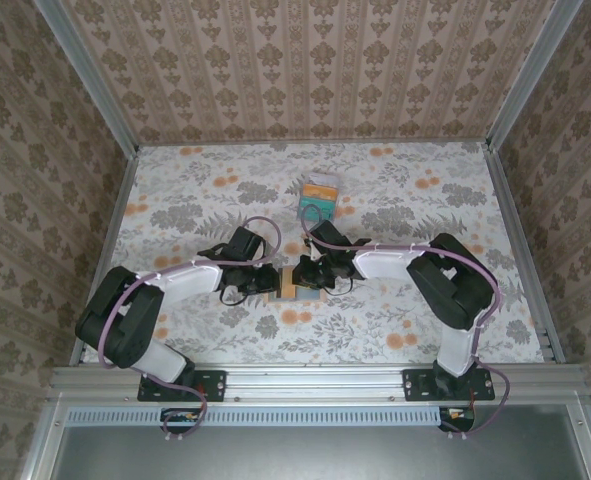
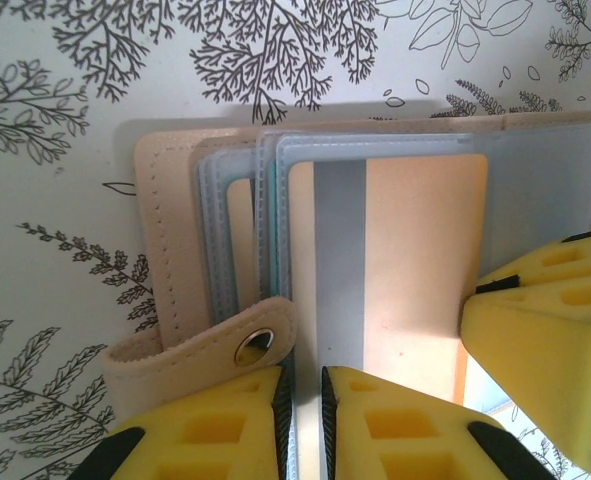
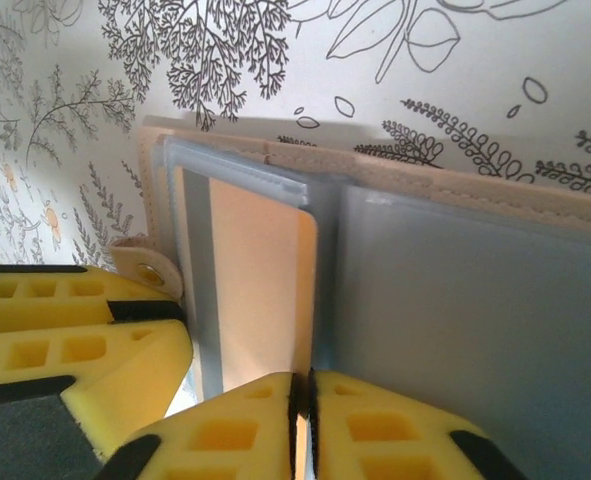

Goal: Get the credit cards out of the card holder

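The card holder (image 1: pixel 287 286) lies open on the table between both grippers, with its tan edge (image 2: pixel 165 230) and grey-blue panels (image 3: pixel 455 290) showing. A pale orange credit card (image 2: pixel 415 260) with a grey stripe sits in its sleeve, partly drawn out (image 3: pixel 260 270). My left gripper (image 2: pixel 303 375) is closing on a panel edge of the holder, beside the snap strap (image 2: pixel 225 350). My right gripper (image 3: pixel 302 378) is closing on the orange card's edge. In the top view the two grippers (image 1: pixel 275 280) (image 1: pixel 310 275) meet over the holder.
Two loose cards lie on the floral table further back, an orange-white one (image 1: pixel 323 183) and a teal one (image 1: pixel 313 206). The right finger (image 2: pixel 545 340) crowds the left wrist view; the left finger (image 3: pixel 75 340) crowds the right. Patterned walls enclose the table.
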